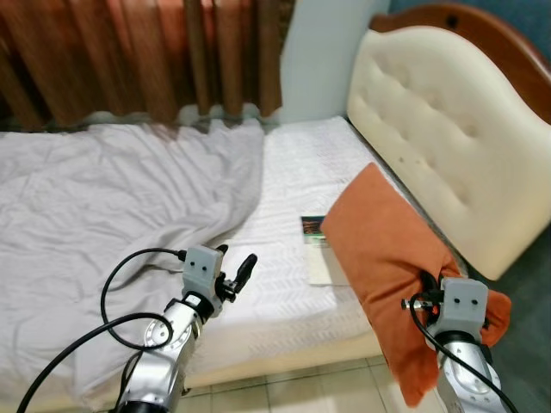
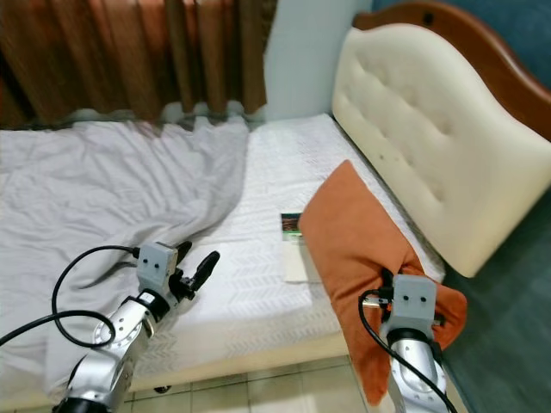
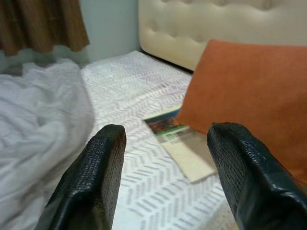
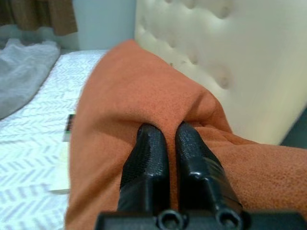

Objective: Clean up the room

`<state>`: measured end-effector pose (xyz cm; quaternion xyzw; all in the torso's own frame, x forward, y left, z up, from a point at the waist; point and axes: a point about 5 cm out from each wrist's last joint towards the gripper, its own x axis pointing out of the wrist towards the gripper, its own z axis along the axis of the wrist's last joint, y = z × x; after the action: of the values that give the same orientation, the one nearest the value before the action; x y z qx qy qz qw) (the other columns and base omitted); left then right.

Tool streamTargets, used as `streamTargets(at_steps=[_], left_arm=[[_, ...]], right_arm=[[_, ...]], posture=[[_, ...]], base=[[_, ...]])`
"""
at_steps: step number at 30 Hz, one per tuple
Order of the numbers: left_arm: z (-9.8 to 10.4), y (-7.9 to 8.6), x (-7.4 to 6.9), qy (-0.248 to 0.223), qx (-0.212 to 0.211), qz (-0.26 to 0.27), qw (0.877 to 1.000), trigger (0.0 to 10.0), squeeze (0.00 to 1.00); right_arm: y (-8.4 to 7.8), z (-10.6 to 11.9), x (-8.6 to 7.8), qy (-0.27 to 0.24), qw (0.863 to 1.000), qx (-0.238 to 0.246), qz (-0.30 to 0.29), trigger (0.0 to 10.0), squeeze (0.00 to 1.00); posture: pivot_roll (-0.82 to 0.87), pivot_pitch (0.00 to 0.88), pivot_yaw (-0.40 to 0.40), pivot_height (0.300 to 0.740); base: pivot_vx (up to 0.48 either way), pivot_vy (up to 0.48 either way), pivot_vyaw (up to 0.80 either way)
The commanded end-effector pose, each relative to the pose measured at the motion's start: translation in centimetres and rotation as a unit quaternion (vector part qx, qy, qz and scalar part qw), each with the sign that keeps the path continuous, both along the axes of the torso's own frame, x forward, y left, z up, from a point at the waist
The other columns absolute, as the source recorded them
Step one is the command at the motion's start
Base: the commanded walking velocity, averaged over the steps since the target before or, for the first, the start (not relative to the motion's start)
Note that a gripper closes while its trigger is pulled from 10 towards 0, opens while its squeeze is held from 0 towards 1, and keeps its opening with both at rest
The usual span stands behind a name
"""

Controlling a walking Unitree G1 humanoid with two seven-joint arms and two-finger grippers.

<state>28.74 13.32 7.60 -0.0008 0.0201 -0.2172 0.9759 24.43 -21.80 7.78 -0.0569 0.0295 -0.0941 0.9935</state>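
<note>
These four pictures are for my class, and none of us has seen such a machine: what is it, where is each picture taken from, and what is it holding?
It is a humanoid robot with two silver arms. The two wide pictures come from cameras in its head; the two close ones look along each gripper's black fingers. The right gripper is shut on the orange pillow, near the cream headboard. The left gripper is open above the bed. A booklet lies partly under the pillow, and a rumpled grey blanket lies on the bed.
</note>
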Motion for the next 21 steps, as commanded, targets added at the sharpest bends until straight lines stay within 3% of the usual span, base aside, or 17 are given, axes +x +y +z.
streamTargets(at_steps=[1, 11, 15, 21], left_arm=[[0.1, -0.4, 0.1, -0.003, -0.003, -0.005, 1.0, 10.0, 0.0], [-0.1, 0.4, -0.4, -0.005, 0.002, 0.015, 1.0, 10.0, 0.0], [-0.2, 0.2, -0.7, -0.01, 0.022, 0.021, 0.999, 10.0, 0.0], [0.5, -0.1, -0.4, -0.023, 0.015, 0.019, 0.999, 10.0, 0.0]], right_arm=[[-0.1, 1.9, 0.6, -0.055, 0.998, -0.008, 0.001, 0.0, 0.0], [0.5, 1.8, 0.9, -0.055, 0.998, -0.001, 0.016, 0.0, 0.0], [0.6, 1.8, 1.0, -0.056, 0.998, 0.0, 0.019, 0.0, 0.0], [0.9, 2.0, 1.8, -0.061, 0.998, 0.001, 0.027, 0.0, 0.0]], posture=[[-0.09, 0.0, -0.011, 0.74], [-0.07, 0.0, -0.012, 0.74], [-0.07, 0.0, -0.014, 0.74], [-0.06, 0.0, -0.022, 0.74]], base=[[0.0, -0.416, 0.0], [0.296, -0.372, 0.0], [0.0, 0.0, 0.0], [0.465, 0.0, 0.0]])
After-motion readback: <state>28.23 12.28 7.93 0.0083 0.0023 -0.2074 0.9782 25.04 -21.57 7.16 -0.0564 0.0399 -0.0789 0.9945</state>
